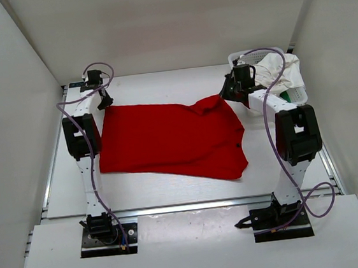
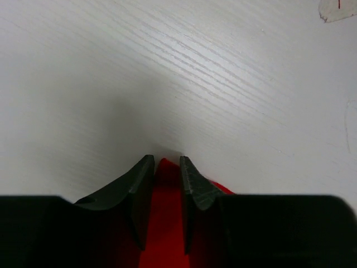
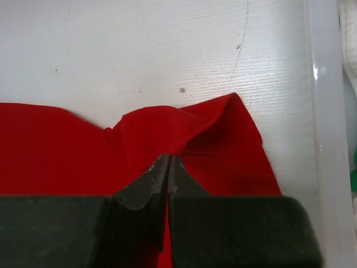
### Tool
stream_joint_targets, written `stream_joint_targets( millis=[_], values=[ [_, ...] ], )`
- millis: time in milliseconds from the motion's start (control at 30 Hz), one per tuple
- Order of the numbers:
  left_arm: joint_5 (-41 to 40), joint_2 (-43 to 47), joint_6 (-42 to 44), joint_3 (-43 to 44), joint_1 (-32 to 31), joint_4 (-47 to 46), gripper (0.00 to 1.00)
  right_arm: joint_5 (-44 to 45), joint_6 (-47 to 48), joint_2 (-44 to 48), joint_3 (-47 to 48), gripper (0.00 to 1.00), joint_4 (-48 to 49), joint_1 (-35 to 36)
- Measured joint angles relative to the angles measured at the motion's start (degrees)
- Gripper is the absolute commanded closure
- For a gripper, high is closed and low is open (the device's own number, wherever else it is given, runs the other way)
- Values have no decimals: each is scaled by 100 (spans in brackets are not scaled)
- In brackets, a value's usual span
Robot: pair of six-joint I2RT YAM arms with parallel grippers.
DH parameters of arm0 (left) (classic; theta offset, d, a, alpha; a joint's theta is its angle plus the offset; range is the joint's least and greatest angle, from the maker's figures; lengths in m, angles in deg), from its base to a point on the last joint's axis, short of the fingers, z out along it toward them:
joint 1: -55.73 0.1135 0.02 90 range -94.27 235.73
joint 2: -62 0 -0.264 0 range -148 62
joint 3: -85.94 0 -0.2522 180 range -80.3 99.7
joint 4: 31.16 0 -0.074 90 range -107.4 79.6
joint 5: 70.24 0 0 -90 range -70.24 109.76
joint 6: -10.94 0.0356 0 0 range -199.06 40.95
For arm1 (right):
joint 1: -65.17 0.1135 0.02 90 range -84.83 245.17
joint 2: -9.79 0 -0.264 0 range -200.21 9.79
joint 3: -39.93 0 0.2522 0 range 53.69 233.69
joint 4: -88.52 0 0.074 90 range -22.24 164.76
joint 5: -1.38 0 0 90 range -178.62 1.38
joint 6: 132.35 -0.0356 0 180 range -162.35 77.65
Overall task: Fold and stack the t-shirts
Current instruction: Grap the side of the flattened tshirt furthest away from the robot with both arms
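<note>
1. Top external view: the red shirt (image 1: 167,138) lies spread nearly flat on the white table (image 1: 161,88), between the two arms. Its long side runs left to right.
2. The left hand (image 1: 105,103) is low at the shirt's far left corner. The right hand (image 1: 227,94) is at the far right corner, where the cloth is rumpled and lifted into a small fold.
3. A white mesh basket (image 1: 241,54) stands at the table's far right corner, just beyond the right hand. A white shirt (image 1: 281,69) is bunched in it and hangs over its rim.
4. Left wrist view: the left hand (image 2: 166,159) is released. Its two dark fingers (image 2: 139,184) stand apart, tips close to the table (image 2: 167,61). A pointed edge of the red shirt (image 2: 164,223) lies in the gap between them, and the fingers are not closed on it.
5. A small scrap of tape (image 2: 337,8) is stuck to the table at the upper right of this view.
6. Right wrist view: the right hand (image 3: 168,158) is clenched, its fingertips pressed together on the red shirt (image 3: 56,145). The cloth puckers up into a ridge just ahead of the tips and ends in a corner on the table (image 3: 139,44).
7. The basket's (image 3: 323,111) translucent wall runs down the right of this view, close beside the shirt's corner. A sliver of green cloth (image 3: 353,178) shows behind it.
</note>
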Motion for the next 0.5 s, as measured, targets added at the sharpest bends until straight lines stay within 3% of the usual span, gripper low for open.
stream_joint_targets(
  millis=[33,233,400,500],
  values=[
    [0,39,2,-70,2,-22,68,-2,0,17,0,100,0,0],
    [11,190,-11,-345,0,-118,100,-7,0,232,-48,100,35,2],
    [81,385,-37,-662,-2,-262,100,-31,-4,422,-68,100,22,61],
    [367,1248,-140,-1919,0,-820,100,-105,-98,953,-459,100,-9,162]
  ],
)
